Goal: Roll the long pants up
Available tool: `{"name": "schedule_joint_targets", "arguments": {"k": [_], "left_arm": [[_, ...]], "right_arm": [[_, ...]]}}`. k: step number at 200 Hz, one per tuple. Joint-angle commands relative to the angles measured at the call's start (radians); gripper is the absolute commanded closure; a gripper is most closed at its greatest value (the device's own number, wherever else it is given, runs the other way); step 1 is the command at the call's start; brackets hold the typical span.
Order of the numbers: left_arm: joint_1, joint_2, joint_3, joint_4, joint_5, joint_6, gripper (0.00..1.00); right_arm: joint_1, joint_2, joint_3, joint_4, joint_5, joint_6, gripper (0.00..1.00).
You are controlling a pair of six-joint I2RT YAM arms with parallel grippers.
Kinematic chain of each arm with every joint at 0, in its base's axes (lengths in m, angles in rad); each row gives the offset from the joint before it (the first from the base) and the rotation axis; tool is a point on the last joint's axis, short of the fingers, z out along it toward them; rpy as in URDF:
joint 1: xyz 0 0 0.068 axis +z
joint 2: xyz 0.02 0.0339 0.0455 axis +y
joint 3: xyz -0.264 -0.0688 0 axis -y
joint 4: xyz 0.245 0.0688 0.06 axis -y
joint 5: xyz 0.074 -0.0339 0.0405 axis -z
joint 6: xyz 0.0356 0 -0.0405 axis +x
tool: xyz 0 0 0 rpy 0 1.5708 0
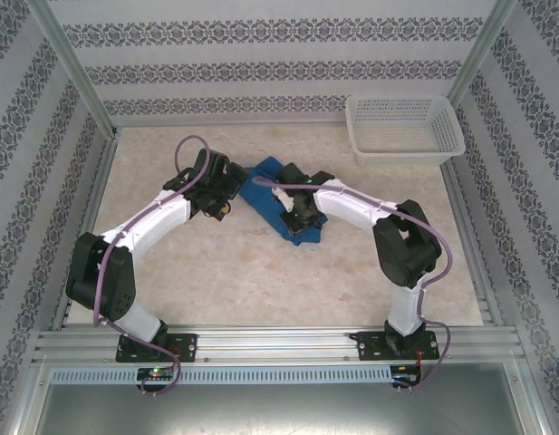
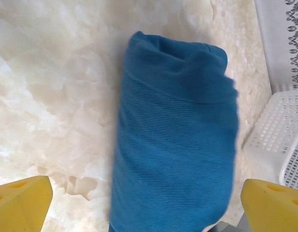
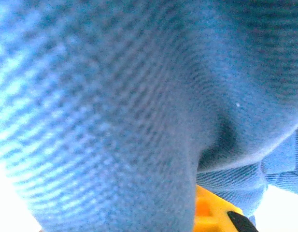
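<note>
Blue cloth, the long pants [image 2: 177, 135], lies rolled in a thick bundle on the marble table [image 2: 52, 96], directly ahead of the left gripper [image 2: 148, 205]. Its yellow fingers [image 2: 21, 200] stand spread wide, gripping nothing, likely so the roll keeps its shape. That arm reaches forward, wrist tipped down. The right gripper [image 1: 297, 210] bears down on the bundle beneath it, probably pinning it. Whether it pinches cloth I cannot tell.

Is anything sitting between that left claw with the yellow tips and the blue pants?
Nothing visible does. The left gripper has its fingers wide open, and the long pants, rolled into a bundle, lie straight ahead of them on the table. The white basket sits off to one side, out of the way.
</note>
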Motion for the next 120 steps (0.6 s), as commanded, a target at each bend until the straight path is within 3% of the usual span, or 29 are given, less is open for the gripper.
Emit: {"name": "schedule_joint_targets", "arguments": {"k": [1,47,120], "left_arm": [[-0.007,0.011,-0.034,0.048,0.006,-0.013,0.00],[-0.026,0.051,-0.018,0.093,0.008,-0.006,0.00],[-0.071,0.126,-0.034,0.266,0.023,0.007,0.00]], "right_arm": [[-0.055,0.033,0.005,-0.150,-0.388,0.043,1.00],[-0.115,0.100,0.045,-0.233,-0.650,-0.010,1.00],[-0.162,0.138,0.036,-0.294,-0.777,-0.078,1.00]]}}
